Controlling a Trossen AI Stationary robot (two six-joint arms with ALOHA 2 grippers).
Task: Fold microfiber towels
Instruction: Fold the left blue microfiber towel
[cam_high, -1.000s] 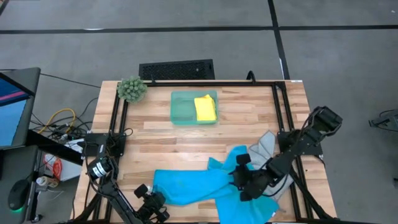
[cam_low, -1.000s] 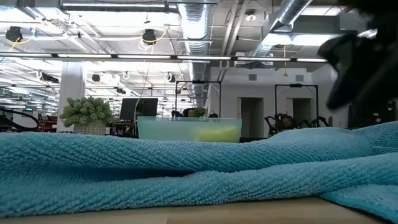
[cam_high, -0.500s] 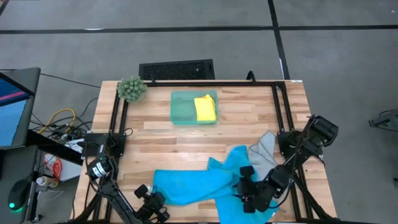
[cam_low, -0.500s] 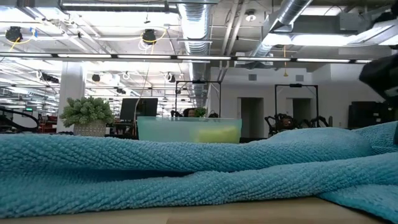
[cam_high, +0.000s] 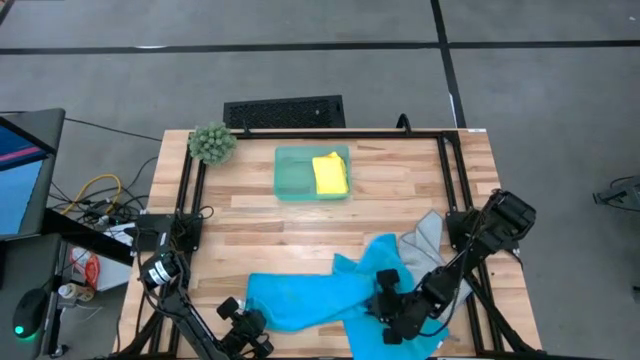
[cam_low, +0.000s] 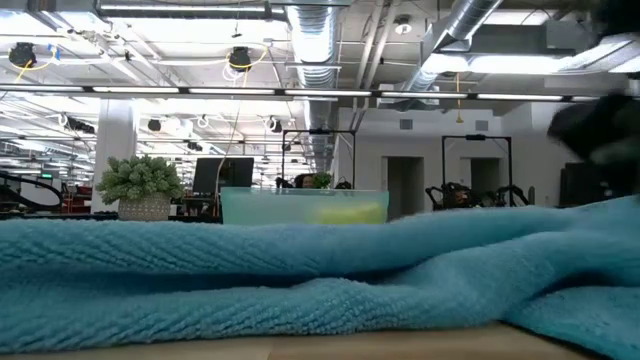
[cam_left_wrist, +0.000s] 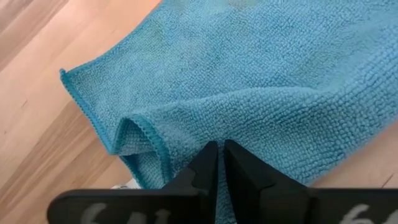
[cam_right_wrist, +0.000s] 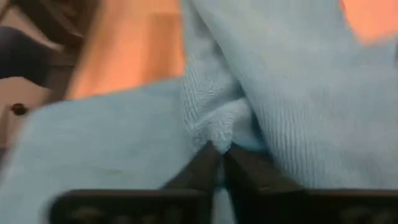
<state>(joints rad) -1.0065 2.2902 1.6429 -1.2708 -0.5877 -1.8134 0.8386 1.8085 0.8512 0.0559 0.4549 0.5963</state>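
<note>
A bright blue microfiber towel (cam_high: 300, 295) lies rumpled along the table's near side and fills the low view's foreground (cam_low: 300, 280). My left gripper (cam_high: 243, 322) is shut at its near left corner. My right gripper (cam_high: 385, 312) is shut on a bunch of the blue cloth farther right. A light grey towel (cam_high: 428, 238) lies partly under the blue one at the right. A yellow towel (cam_high: 331, 174) lies folded in the teal tray (cam_high: 292, 178). My left gripper pinches the blue towel at a raised fold beside its hemmed corner (cam_left_wrist: 186, 146) between its two fingers. The corner's edge (cam_left_wrist: 140, 127) curls up off the wood; the rest lies on the table. My right gripper pinches a puckered bunch of blue cloth (cam_right_wrist: 214, 127) between its two fingers, several layers gathered together. The cloth fans out from the fingertips, and the towel's other parts rest on the table.
A fuzzy green plant ball (cam_high: 212, 143) stands at the far left corner. The black frame rails (cam_high: 452, 180) run along the table's sides. Bare wood (cam_high: 300, 230) lies between the tray and the blue towel.
My right gripper has gone toward the table's near edge and then a little toward the left, ending on the blue towel. In the low view the towel's right part has shifted into new folds, while its left part has stayed flat.
</note>
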